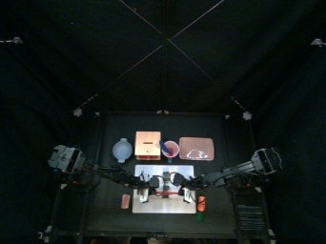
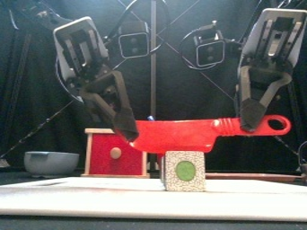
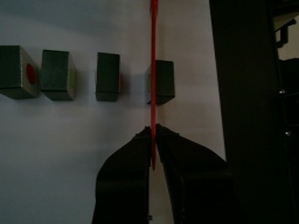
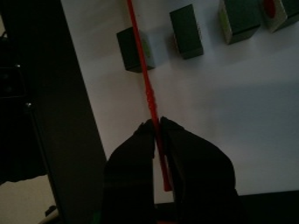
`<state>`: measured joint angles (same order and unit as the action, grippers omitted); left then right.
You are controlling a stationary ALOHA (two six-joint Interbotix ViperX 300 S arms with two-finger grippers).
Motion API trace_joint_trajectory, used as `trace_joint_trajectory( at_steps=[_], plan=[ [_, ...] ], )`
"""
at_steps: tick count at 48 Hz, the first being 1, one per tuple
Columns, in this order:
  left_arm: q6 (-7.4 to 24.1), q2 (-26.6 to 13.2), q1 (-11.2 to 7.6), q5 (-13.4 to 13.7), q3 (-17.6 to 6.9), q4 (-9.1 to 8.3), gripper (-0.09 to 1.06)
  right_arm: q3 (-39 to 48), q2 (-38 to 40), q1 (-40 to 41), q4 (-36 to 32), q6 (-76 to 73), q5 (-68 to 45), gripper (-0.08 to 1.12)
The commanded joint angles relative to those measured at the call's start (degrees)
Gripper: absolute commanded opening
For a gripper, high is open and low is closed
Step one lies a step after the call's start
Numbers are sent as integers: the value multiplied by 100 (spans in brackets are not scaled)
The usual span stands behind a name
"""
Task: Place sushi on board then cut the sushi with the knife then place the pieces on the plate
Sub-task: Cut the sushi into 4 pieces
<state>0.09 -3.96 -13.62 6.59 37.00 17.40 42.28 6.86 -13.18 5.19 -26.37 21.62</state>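
Both grippers hold a red toy knife (image 2: 180, 135) level above the white cutting board (image 2: 72, 198). My left gripper (image 2: 129, 135) is shut on the blade end, and my right gripper (image 2: 249, 126) is shut on the handle. In the wrist views the knife (image 3: 152, 52) shows edge-on as a thin red line. Several dark green sushi pieces (image 3: 107, 77) lie apart in a row on the board. The blade runs along the side of the end piece (image 3: 165, 82), also seen at the sushi piece (image 4: 131, 48). From the front only the nearest piece (image 2: 184, 171) shows, right under the blade.
Behind the board stand the wooden box (image 2: 117, 153) with its red drawer front, the blue-grey bowl (image 2: 50, 162) to its left, a red cup (image 1: 171, 149) and the pink tray (image 1: 196, 148) at the back right.
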Motion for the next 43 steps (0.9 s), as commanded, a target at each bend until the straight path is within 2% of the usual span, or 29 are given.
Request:
trace_joint_trajectory(
  at_steps=[1,6,18,27,32,43],
  plan=[
    [18,369,-35,26,9,-62,57,18,431,62,-44,-26,149,32],
    [18,571,0,26,88,-211,61,97,738,123,-97,-26,431,32],
    [9,940,255,-62,343,-598,62,431,1749,149,35,-44,940,32],
    [26,967,492,-281,457,-782,62,1020,2619,158,721,-53,1213,32],
    [26,958,642,-563,492,-914,62,1354,3006,281,1125,-53,1450,32],
    [26,914,729,-1187,571,-1187,62,1811,3472,519,1415,-53,2030,33]
  ],
)
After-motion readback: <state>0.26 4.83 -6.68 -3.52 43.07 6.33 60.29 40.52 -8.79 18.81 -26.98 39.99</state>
